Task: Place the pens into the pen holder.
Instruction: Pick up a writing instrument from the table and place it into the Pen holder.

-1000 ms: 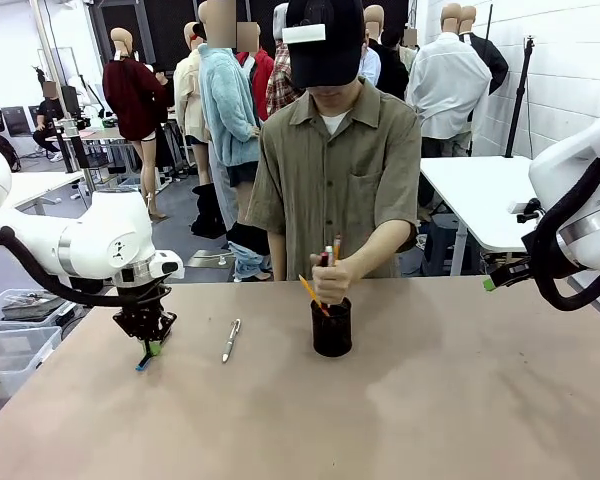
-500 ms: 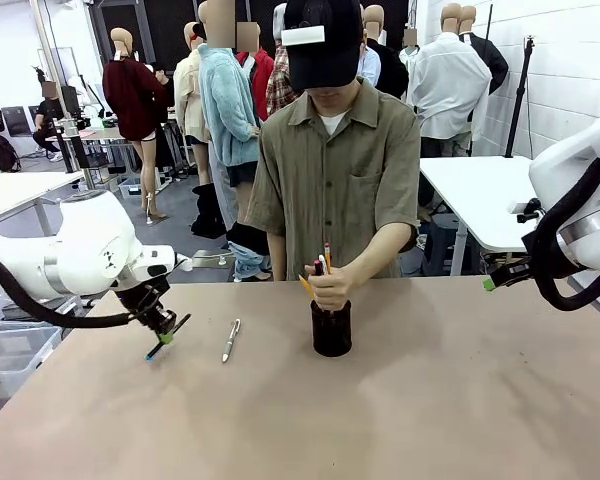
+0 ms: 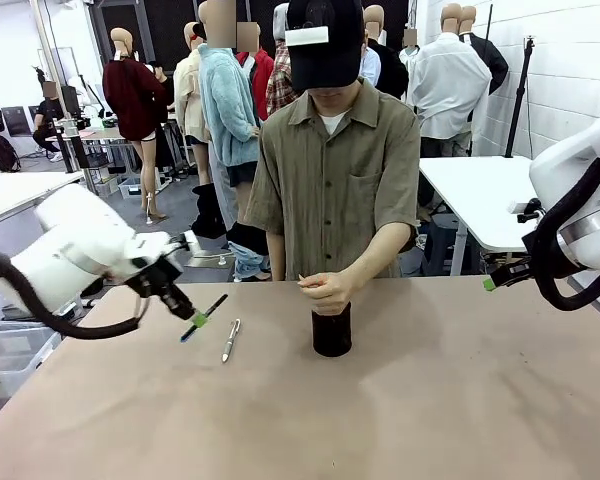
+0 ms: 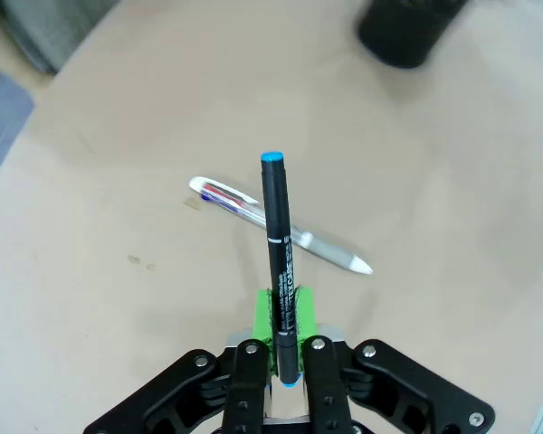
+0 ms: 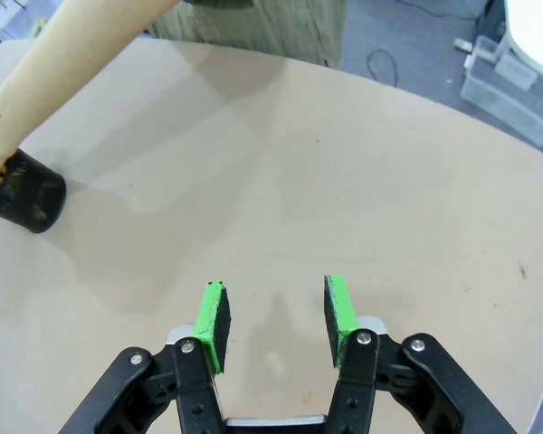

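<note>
Here, the left gripper (image 4: pixel 285 312), tilted above the table (image 3: pixel 430 400), pinches a dark pen (image 4: pixel 275 226) near its middle, jaws fully closed on it. Most of the blue-tipped shaft juts free beyond the green pads. Held near its middle, the pen could pivot or slip in the grip on the way over. Just below it, a silver-white pen (image 4: pixel 326 249) lies flat on the table, and a low pass might knock it.

The pen holder (image 3: pixel 331 330) stands well apart, near the middle of the table, with the person's hand (image 3: pixel 328 290) resting over its mouth. A delivery now would likely meet those fingers, and a long pen striking the rim off-centre could tip the short cup. What sits inside the cup cannot be made out under the hand.

The right gripper (image 5: pixel 273 321) hangs half open and empty over bare table, far from the cup.
</note>
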